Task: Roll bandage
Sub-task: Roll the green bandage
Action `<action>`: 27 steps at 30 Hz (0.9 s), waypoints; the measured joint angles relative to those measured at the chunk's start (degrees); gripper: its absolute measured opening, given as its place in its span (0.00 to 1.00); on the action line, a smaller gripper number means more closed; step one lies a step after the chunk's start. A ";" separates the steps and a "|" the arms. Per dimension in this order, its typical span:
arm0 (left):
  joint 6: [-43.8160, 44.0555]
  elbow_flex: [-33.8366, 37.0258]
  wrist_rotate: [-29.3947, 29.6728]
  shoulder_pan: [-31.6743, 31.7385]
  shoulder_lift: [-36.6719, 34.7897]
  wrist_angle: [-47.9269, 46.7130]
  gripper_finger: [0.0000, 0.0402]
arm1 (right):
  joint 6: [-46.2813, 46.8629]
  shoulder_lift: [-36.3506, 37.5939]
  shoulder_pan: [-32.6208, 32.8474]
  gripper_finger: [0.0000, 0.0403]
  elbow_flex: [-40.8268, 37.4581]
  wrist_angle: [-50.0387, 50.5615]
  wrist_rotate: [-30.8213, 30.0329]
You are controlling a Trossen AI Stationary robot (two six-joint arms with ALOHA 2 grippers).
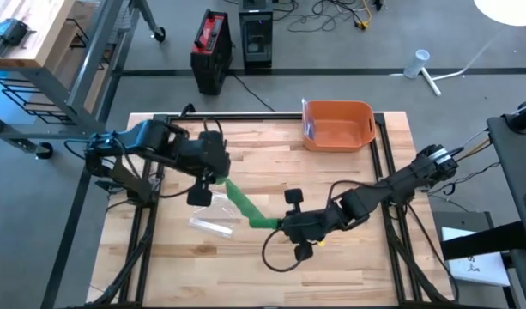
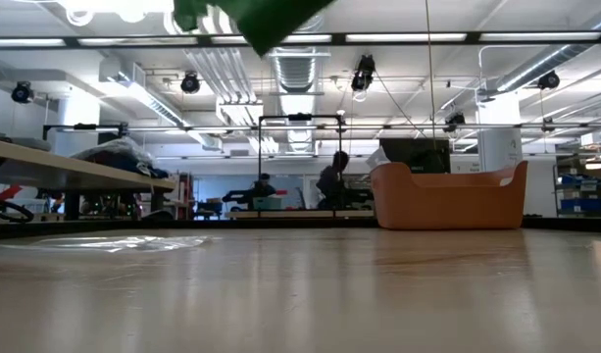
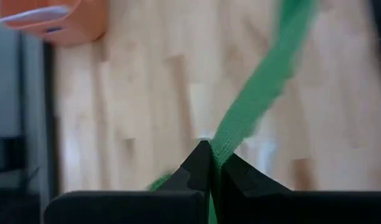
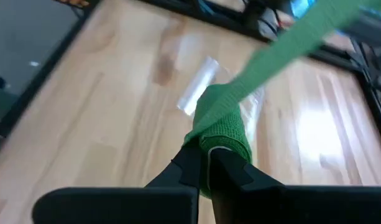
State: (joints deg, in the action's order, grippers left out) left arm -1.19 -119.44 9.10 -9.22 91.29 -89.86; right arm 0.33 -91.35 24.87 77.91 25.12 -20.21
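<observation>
A green bandage runs as a strip above the wooden table between my two grippers. Its rolled part sits at my right gripper, which is shut on it at the table's middle. The strip's other end is in my left gripper, shut on it higher up and to the left. In the low view only a piece of the bandage shows at the top, clear of the table. My left gripper pinches the flat strip's end between its two fingertips, coming slanting down from the left. The strip leaves the fingers drawn taut toward the other arm, clear of the table. My right gripper pinches the rolled part's end between its two fingers, slanting down from the right. The roll is lifted clear and the strip runs off it, taut, toward the left arm.
A clear plastic wrapper lies on the table under the strip, also seen as the wrapper beyond the roll. An orange bin stands at the far edge, right of centre. Black cables hang around the right arm.
</observation>
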 joint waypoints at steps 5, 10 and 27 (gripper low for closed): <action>1.28 -4.34 -8.06 -0.55 -0.76 -0.20 0.00 | 4.25 0.00 -0.40 0.02 -0.09 5.46 -10.05; 1.77 -4.94 -8.13 -0.95 -0.79 -0.10 0.00 | 5.02 0.00 -0.41 0.02 -0.09 7.00 -14.16; -4.63 8.27 -0.86 5.45 -0.72 4.44 0.00 | -3.93 0.00 0.03 0.02 -0.13 -5.50 16.99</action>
State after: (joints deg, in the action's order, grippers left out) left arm -5.83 -111.17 8.25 -3.77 90.56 -85.42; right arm -3.60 -91.35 24.90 77.78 19.63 -3.21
